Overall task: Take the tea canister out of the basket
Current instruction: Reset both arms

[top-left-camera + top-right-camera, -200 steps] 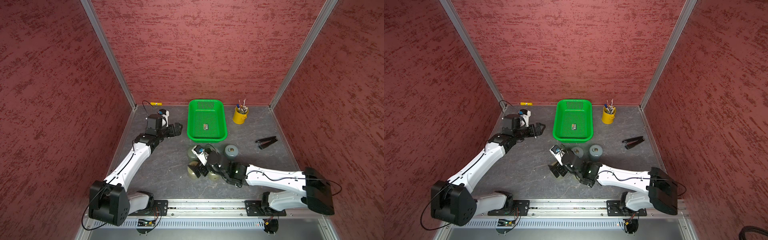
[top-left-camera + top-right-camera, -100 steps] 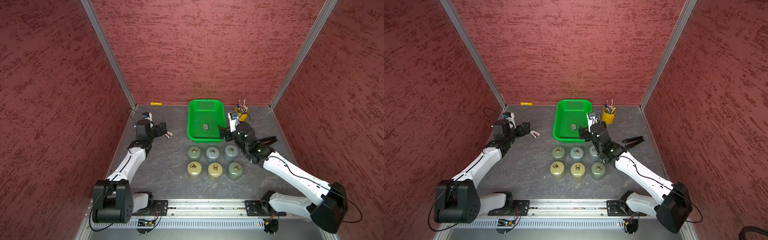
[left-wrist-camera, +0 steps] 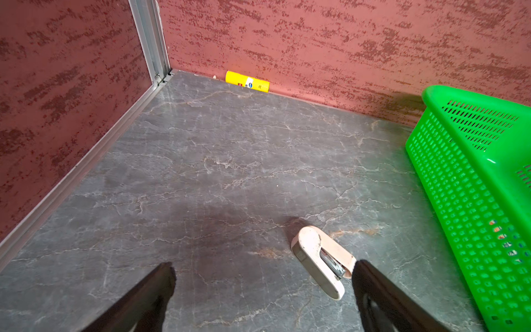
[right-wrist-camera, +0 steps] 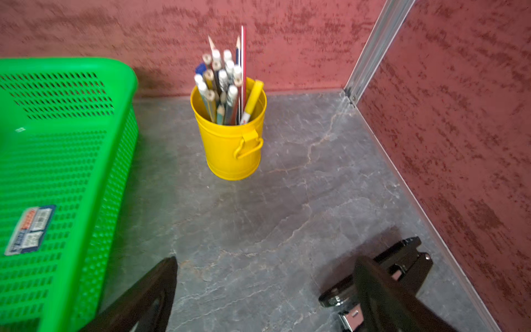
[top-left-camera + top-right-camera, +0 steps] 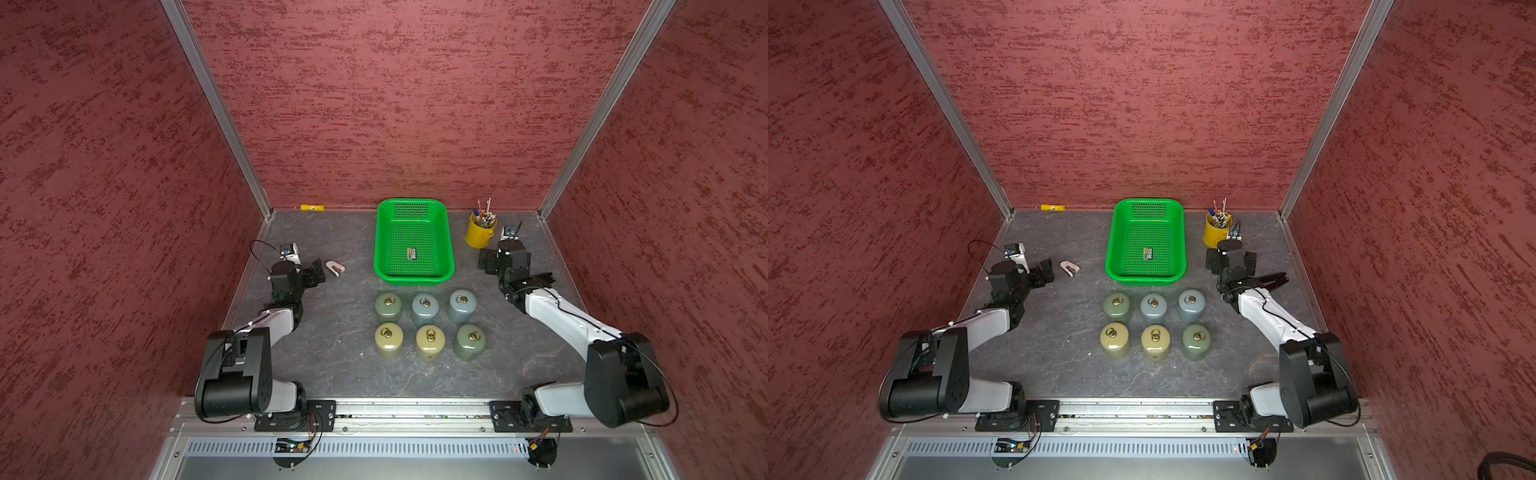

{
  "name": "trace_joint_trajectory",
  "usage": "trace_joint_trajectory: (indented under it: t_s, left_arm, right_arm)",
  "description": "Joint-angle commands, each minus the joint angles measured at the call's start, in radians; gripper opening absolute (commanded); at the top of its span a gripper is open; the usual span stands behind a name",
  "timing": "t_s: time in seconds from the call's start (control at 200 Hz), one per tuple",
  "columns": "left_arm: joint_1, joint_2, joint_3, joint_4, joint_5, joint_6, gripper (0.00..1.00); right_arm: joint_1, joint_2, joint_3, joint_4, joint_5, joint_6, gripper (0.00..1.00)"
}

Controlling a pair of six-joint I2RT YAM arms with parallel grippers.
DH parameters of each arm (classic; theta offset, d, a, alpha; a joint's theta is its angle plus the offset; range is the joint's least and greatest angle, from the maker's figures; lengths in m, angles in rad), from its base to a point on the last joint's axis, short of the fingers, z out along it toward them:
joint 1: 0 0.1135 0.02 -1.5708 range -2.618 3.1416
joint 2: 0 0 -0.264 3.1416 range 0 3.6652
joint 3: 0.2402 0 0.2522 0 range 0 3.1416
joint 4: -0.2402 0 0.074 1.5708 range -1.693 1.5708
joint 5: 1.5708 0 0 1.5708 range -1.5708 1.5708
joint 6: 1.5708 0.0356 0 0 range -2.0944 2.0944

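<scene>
The left gripper (image 3: 263, 270) gapes empty just short of a pink stapler (image 3: 319, 260). The right gripper (image 4: 267, 261), equally open and empty, hangs by a black stapler (image 4: 402, 258). The basket (image 5: 413, 277) holds only its label (image 5: 412, 253), and six canisters (image 5: 424, 307) stand in front of it. A needless reach could topple them.

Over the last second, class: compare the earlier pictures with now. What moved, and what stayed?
The right claw swung from over the canisters back to its own side, now open near the yellow bucket. The left claw drew back from the stapler, open. Neither holds anything. The basket and the six canisters stayed put.
</scene>
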Motion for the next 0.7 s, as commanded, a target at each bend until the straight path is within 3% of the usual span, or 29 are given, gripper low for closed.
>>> trace_joint_trajectory:
  t_s: [0.0,0.18,0.311,0.436,0.491,0.571,0.691]
  left_arm:
    - [0.007,0.034,-0.057,0.192,0.022,0.022,1.0]
    - [-0.001,0.036,-0.046,0.175,0.014,0.03,1.0]
    - [-0.005,0.037,-0.05,0.182,0.011,0.033,1.0]
    - [-0.026,0.052,-0.07,0.233,0.002,0.053,1.0]
    - [-0.035,0.096,-0.102,0.343,-0.003,0.063,1.0]
    - [-0.036,0.115,-0.154,0.45,-0.016,0.057,1.0]
    - [-0.039,0.114,-0.148,0.435,-0.037,0.052,1.0]
  right_arm:
    - [-0.012,0.025,-0.062,0.229,0.03,-0.082,0.99]
    - [-0.093,0.016,-0.104,0.296,-0.025,-0.075,0.99]
    - [-0.129,0.038,-0.074,0.21,-0.109,-0.065,0.99]
    - [-0.136,0.097,-0.202,0.452,-0.13,-0.084,0.99]
    - [-0.138,0.12,-0.254,0.569,-0.142,-0.095,0.99]
    - [-0.138,0.099,-0.304,0.635,-0.15,-0.089,0.99]
    - [-0.14,0.089,-0.37,0.742,-0.168,-0.092,0.99]
